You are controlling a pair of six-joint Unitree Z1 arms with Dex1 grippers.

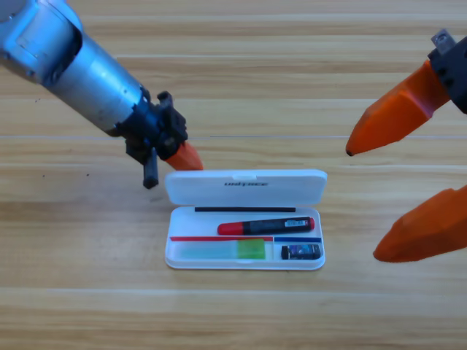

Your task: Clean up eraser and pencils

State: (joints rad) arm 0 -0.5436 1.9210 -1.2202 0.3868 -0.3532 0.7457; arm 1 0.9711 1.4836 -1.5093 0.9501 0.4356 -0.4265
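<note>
1. Left gripper (184,156) is set behind the white case's (244,255) lid (245,187); its jaws are closed.
2. Right gripper (398,189) waits beside the case, jaws spread.
3. Eraser (300,252) and pencils (265,226) are held inside the case.
4. The case may be pushed forward if the lid is shoved too low.

1. Only one camera is here, the high view, standing above the wooden table (233,44) and looking down on it.
2. The left arm enters from the upper left corner, the right from the right edge.
3. No second view shares this scene.
</note>
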